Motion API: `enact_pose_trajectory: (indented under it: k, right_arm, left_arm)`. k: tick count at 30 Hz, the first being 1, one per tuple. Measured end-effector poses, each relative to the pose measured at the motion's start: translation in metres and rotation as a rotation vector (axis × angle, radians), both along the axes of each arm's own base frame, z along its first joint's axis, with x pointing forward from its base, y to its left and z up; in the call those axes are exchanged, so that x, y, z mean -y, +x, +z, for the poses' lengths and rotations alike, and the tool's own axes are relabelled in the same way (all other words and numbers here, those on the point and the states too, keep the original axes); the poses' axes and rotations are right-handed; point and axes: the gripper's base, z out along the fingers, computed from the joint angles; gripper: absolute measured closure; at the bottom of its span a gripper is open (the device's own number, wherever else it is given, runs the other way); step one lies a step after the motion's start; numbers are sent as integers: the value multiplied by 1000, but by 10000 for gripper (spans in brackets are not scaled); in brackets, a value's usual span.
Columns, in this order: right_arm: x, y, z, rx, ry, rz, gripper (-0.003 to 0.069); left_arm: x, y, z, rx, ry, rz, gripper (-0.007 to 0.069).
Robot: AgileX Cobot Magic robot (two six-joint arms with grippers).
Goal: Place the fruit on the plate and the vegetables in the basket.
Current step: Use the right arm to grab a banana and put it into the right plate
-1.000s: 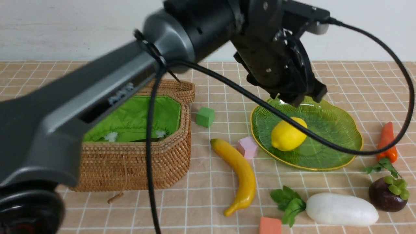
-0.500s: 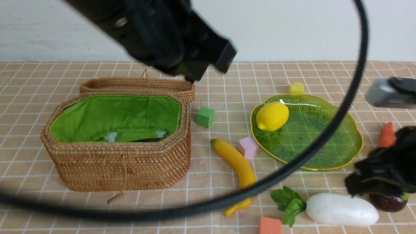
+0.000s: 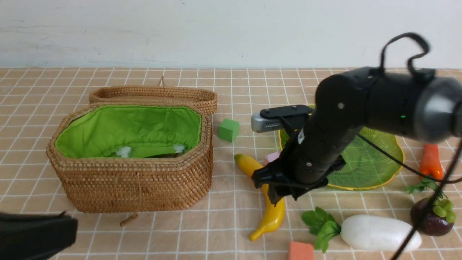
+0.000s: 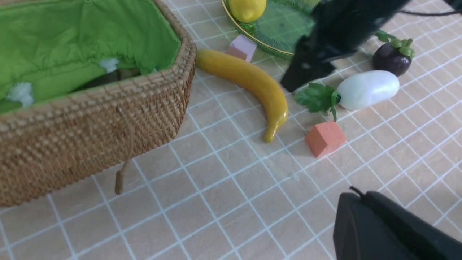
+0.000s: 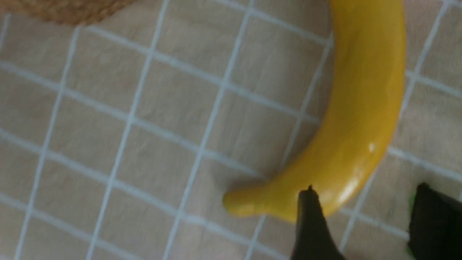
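Okay, we see the right gripper (image 3: 283, 193) low over the banana (image 3: 271, 215). In the right wrist view its jaws stand apart, one fingertip (image 5: 311, 216) over the banana's thin end and the other off to the side, not closed on it. The banana lies flat on the checked cloth (image 3: 231, 90) between the basket (image 3: 137, 187) and the plate (image 3: 375, 169), just beside a pink cube (image 4: 242, 47). The lemon (image 4: 247, 8) sits on the plate; we get it in the left wrist view only, since the right arm covers it from the front. The radish (image 3: 379, 233) lies on the cloth at the front right, leaves toward the banana. The mangosteen (image 3: 429, 222) is just beside its other end, and the carrot (image 3: 429, 162) lies right of the plate. The basket stands open on the left, lid tipped back, green lining showing. The left gripper (image 4: 357, 213) is closed, high at the front left. A green cube (image 3: 228, 129) sits between basket and plate, and an orange cube (image 3: 300, 251) near the radish leaves.
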Motion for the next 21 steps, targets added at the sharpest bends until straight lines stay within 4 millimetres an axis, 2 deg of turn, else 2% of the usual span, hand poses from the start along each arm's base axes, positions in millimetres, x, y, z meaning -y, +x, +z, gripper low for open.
enact_pose_trajectory:
  k: [1,2,4,7,9,13,16,19,20,21]
  right_arm:
    - [-3,11,-12,-2,-2,-21,242]
    - [-4,11,-12,1,0,-21,241]
    - [-8,24,-32,-14,-11,-40,238]
    - [-12,34,-53,-35,-33,-40,272]
    - [-13,37,-54,-28,-29,-43,321]
    - [-13,37,-52,-31,-28,-43,323]
    - [-10,28,-32,-43,-25,-33,323]
    - [0,22,14,44,20,-43,323]
    - [1,22,18,52,26,-47,323]
    - [19,24,44,112,57,-101,323]
  left_arm:
    - [-4,-4,-5,2,-10,3,638]
    - [-4,-5,-6,1,-12,4,638]
    - [-7,-7,-8,4,-20,6,638]
    - [-7,-7,-8,7,-24,6,638]
    - [-7,-7,-8,12,-20,5,638]
    - [-8,-6,-8,33,-3,9,638]
    - [-9,-5,-8,50,13,16,638]
    - [-9,-4,-7,58,12,17,638]
    - [-9,-4,-7,59,11,16,638]
    - [-8,-4,-5,83,-1,16,638]
